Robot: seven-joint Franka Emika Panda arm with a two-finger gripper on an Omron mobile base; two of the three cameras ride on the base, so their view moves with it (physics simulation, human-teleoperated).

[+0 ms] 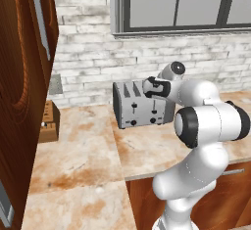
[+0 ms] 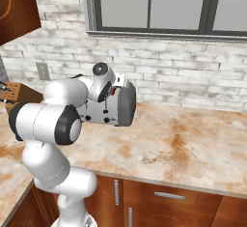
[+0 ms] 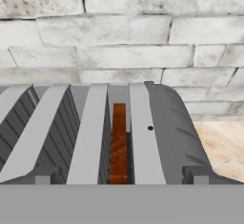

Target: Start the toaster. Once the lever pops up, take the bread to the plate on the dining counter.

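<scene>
— Well, where's the bread (image 3: 118, 142)?
— Down in the toaster's (image 1: 142, 105) rightmost slot, on the marble counter (image 1: 83, 160) by the brick wall (image 1: 88, 53).
— And the gripper (image 1: 147, 88)?
— Poised above the slots, fingers spread wide, holding nothing.

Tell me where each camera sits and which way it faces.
Left base view: behind the arm's left, facing the brick wall; the toaster sits beyond the white arm, a wooden block to its left.
Right base view: behind its right, facing that wall; the arm covers the toaster's left part.
Hand view: over the toaster, facing along its slots at the bread.
All three share the toaster.
</scene>
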